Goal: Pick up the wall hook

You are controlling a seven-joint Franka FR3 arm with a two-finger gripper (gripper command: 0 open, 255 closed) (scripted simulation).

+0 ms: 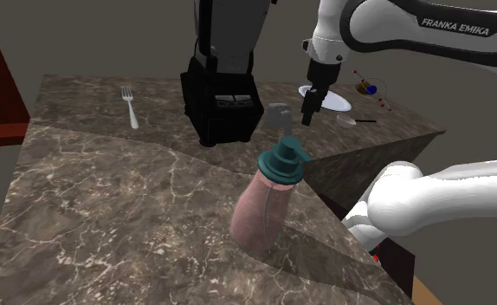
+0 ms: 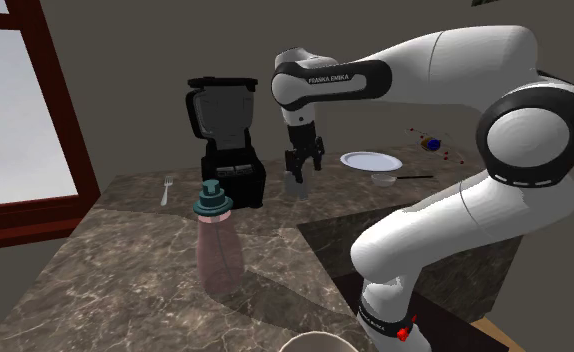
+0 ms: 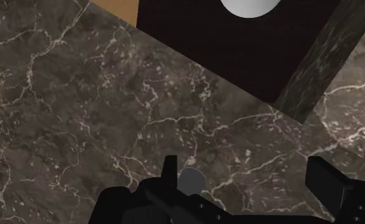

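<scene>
The wall hook [image 1: 279, 113] is a small plain grey piece standing on the dark marble counter [image 1: 108, 199], just beside the base of the black blender [image 1: 223, 100] and beyond the teal pump of the pink soap bottle [image 1: 268, 204]. In the shoulder view it looks taller than it is wide, so its long axis seems close to upright. Which way its hooked end faces is too small to tell. The wrist view bears this out, since the hook appears there as a rounded grey end seen from above. The gripper [image 3: 245, 168] hangs directly over that spot with its fingers spread wide and holding nothing. The hook sits off-centre in the gap, close against one finger [image 3: 170, 167] and well apart from the other. In the second exterior view the fingertips are just above the hook's top, near it but apparently not touching. The coming grasp appears to turn on this offset: the hand likely needs a small sideways shift to centre the hook between the fingers, then a short descent before closing across its narrow body. The nearby blender leaves little room on that side. Farther off along the counter lie a fork [image 1: 130, 106], a white plate [image 1: 332, 100] and a spoon [image 1: 352, 121].
</scene>
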